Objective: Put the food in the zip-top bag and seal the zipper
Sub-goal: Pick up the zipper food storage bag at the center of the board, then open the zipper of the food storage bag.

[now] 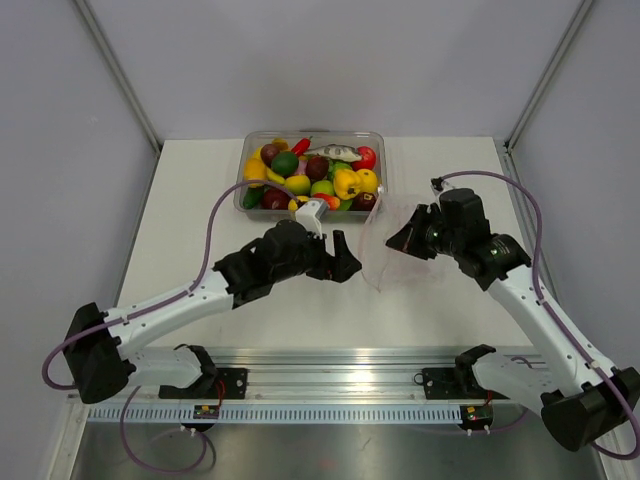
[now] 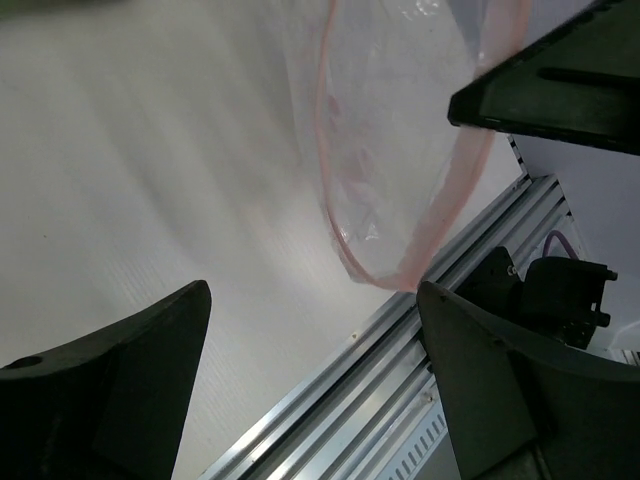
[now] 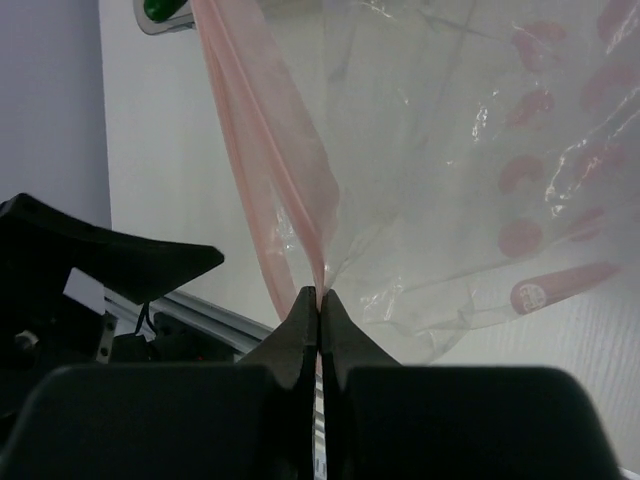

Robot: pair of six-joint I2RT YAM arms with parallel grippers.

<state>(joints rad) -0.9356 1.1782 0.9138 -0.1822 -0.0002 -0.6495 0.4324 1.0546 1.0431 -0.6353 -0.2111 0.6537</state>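
Right end effector [image 3: 318, 300]: fingers clenched flat together, grasping the pink zipper [image 3: 268, 170] strip at the mouth edge of the clear bag [image 1: 392, 264]; the film fans up and away from the pinch, wrinkled, with red printed marks on one panel. The bag sits near the centre of the surface [image 1: 180, 230], at about 5 o'clock from the tub [image 1: 312, 133], its mouth gaping in a loop as seen from the left wrist. Left end effector [image 2: 312, 292]: released, fingers spread wide with nothing between them, just at 9 o'clock of the bag, apart from it. The food [image 1: 346, 183] (yellow, red, green, orange and dark purple pieces) lies heaped in the tub at 12 o'clock on the surface.
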